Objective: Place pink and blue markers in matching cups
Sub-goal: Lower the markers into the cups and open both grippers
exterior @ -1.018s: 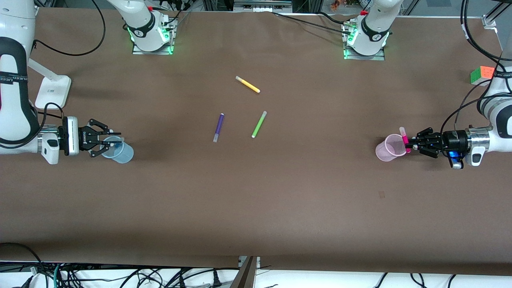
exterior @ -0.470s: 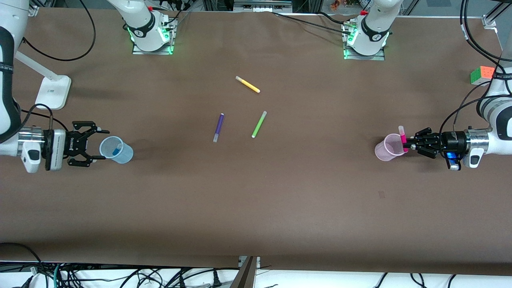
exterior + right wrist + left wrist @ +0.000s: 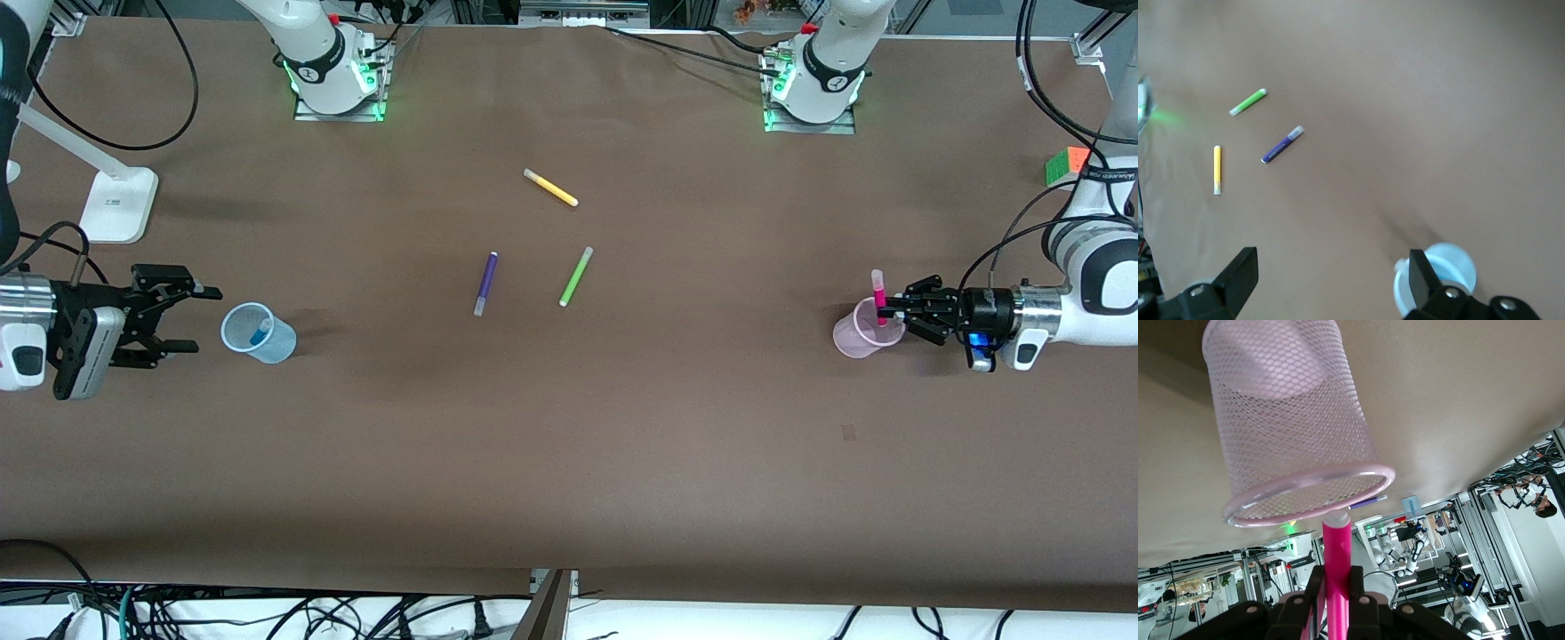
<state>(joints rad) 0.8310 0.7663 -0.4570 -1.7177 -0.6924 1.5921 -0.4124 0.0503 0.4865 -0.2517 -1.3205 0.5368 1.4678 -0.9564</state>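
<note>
My left gripper [image 3: 886, 307] is shut on the pink marker [image 3: 879, 298] and holds it nearly upright over the pale pink cup [image 3: 861, 334], which stands at the left arm's end of the table. In the left wrist view the fingers [image 3: 1313, 587] clamp the marker [image 3: 1337, 550], and its pale tip is at the rim of the cup [image 3: 1291, 440]. The blue marker [image 3: 260, 335] leans inside the pale blue cup [image 3: 258, 333] at the right arm's end. My right gripper [image 3: 197, 318] is open and empty beside that cup, apart from it. The blue cup also shows in the right wrist view [image 3: 1455, 270].
A dark purple pen [image 3: 484, 283], a lime-green pen [image 3: 575, 276] and a yellow pen [image 3: 550, 188] lie mid-table. A puzzle cube [image 3: 1069, 165] sits near the left arm's end. A white stand base [image 3: 116, 204] sits near the right arm's end.
My right gripper has drawn back from the blue cup, open, leaving the blue marker inside. My left gripper has carried the pink marker from beside the pink cup to over its mouth.
</note>
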